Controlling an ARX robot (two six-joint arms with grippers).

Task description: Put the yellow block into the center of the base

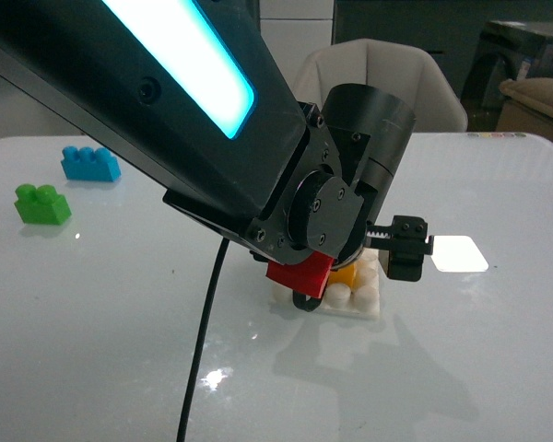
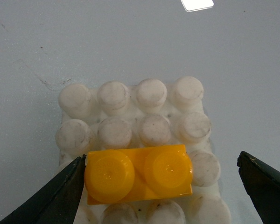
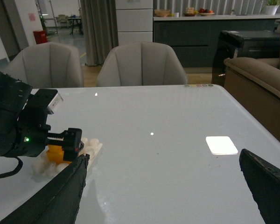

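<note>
block on base | bricks left, behind (well apart)

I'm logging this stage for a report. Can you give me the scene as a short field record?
yellow block: lying on the base, studs up
left claw: open, astride the yellow block, closer to one end than the other
right claw: open, holding nothing
other bricks: green brick and blue brick, apart from the base
</note>
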